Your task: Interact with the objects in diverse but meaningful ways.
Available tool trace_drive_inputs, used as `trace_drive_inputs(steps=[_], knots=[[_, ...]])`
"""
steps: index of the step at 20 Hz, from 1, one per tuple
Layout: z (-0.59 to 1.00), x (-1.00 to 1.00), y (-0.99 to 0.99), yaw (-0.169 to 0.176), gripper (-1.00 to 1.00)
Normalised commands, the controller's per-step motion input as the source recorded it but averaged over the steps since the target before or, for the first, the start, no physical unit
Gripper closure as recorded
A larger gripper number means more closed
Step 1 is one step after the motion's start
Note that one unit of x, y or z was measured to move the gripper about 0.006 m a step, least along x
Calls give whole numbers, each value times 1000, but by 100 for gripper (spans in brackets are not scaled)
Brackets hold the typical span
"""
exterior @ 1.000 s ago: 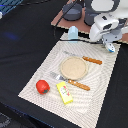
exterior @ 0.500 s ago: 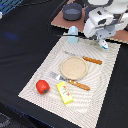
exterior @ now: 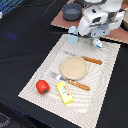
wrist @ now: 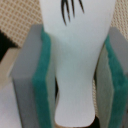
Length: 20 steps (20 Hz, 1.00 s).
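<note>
On the dark worktop (exterior: pixel 20 55) lay a pale woven placemat (exterior: pixel 102 85) carrying a tan round plate (exterior: pixel 73 67) flanked by wooden-handled cutlery (exterior: pixel 79 84), with a shiny red tomato (exterior: pixel 42 86) and a yellow rectangular box (exterior: pixel 64 93) just beside each other near its front edge, well apart from the arm, and a grey pot (exterior: pixel 71 13) on a brown board behind. The gripper (wrist: pixel 75 75) hung over the mat's far end, its grey fingers (wrist: pixel 22 85) with green spongy pads closed against both sides of a smooth white elongated piece (wrist: pixel 76 60) bearing black marks. In the exterior view that piece was mostly hidden by the blurred white arm, and a small light-blue item (exterior: pixel 73 38) beside it was too soft to identify.
</note>
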Motion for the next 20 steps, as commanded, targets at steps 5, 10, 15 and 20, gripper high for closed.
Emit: trace_drive_inputs(steps=[5, 10, 15, 20], knots=[[5, -178, -282, -3, -100], [348, -89, -39, -3, -100], [967, -94, 137, 0, -100], [1000, -242, 198, 3, -100]])
